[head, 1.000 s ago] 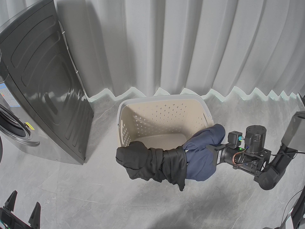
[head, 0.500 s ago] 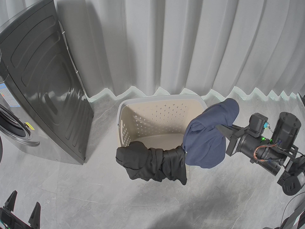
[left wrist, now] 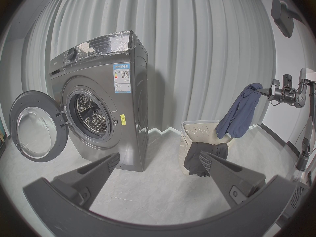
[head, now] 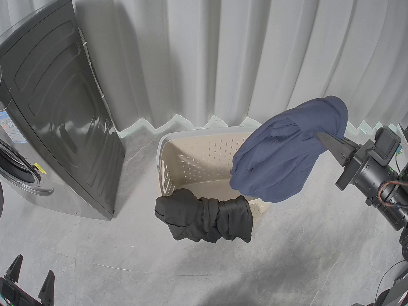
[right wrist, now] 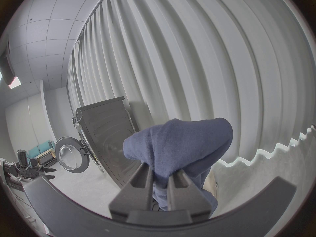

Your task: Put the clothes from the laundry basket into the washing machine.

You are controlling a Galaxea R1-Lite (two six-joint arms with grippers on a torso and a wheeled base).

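**Blue garment up on the right gripper, dark one on the basket rim**

Right gripper [right wrist: 160, 181] is pinched on a fold of the blue garment [head: 280, 158], holding it in the air over the right side of the laundry basket [head: 170, 166]. The cloth bunches over the fingertips at the top and the rest hangs as a loose, crumpled sheet. Its lowest edge is near the basket rim; can't tell if it touches.

It looks light, soft and matte, with no stiffness. I'd expect it to swing and trail, so carry it high. The hold is on a thick fold near one end and seems secure enough.

The dark garment [head: 204, 219] is a twisted grey-black roll draped over the near rim, partly hanging outside. Best hold there is the middle of the roll, where it's bunched.

Left gripper [left wrist: 158, 156] sits low, jaws spread, empty. The washing machine [left wrist: 108, 99] stands off to the left with its door [left wrist: 38, 125] swung open.
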